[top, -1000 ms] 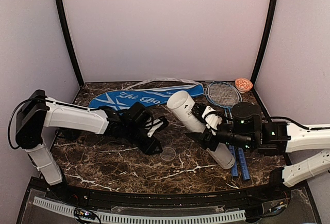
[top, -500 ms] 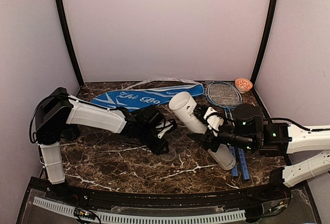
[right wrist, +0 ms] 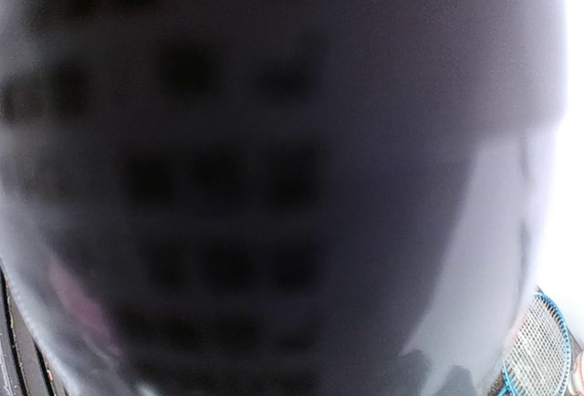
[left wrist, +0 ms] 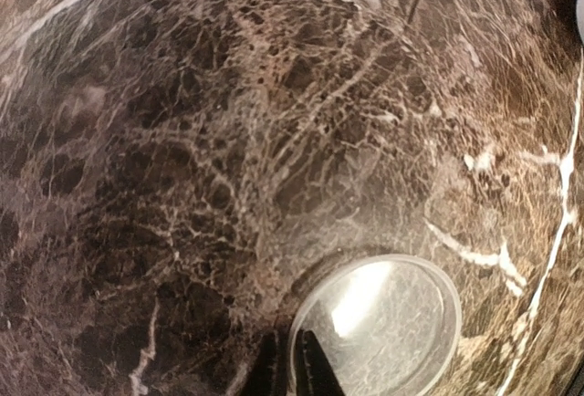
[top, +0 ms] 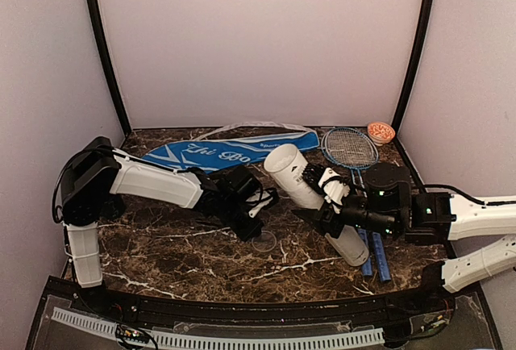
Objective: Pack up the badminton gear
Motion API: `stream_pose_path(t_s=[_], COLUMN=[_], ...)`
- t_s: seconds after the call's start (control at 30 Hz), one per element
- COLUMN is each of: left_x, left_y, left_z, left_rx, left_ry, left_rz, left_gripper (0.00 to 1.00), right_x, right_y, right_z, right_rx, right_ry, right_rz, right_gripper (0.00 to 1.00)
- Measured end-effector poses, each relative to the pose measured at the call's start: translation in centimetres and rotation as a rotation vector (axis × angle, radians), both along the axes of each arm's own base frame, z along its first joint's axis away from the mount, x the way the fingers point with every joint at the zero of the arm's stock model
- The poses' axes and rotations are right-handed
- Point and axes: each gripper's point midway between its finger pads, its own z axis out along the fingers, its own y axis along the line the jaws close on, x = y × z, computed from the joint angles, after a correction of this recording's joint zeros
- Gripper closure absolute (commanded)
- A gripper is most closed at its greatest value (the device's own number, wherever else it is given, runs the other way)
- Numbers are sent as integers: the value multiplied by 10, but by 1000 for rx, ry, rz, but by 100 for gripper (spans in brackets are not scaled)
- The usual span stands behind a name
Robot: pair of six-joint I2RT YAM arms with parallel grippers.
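Note:
My right gripper is shut around the middle of the long white tube and holds it tilted, its open end up toward the back left. In the right wrist view the tube fills the frame as a dark blur. My left gripper is low over the table, its two fingertips closed tight on the rim of a clear round lid that lies flat on the marble. The two rackets lie at the right, their blue handles toward me. The blue cover lies at the back. No shuttlecocks show.
A small orange-patterned bowl sits in the back right corner. The clear lid lies mid-table, to the left of the tube's lower end. The marble table is edged by a black frame and purple walls.
My left arm has reached right and down until its fingertips came to the clear lid's rim. The right gripper and the tube have stayed almost still.

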Motion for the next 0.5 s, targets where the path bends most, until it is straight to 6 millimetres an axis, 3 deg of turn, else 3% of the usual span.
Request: stream_pose_path(t_s=[0.17, 0.3, 0.4, 0.5], left_x=[1, -1, 7, 23], left_y=[2, 18, 38, 63], left_z=[1, 13, 44, 94], left_rx=[4, -29, -110, -229], left_ry=[-6, 18, 23, -23], left_rz=[3, 28, 84, 159], left_gripper=[100, 100, 100, 100], right_x=[0, 0, 0, -1], right_y=[0, 0, 0, 1], right_z=[0, 0, 0, 0], right_rx=[-1, -1, -3, -6], right_ry=[0, 0, -3, -6], right_rz=[0, 1, 3, 8], right_gripper=[45, 45, 45, 45])
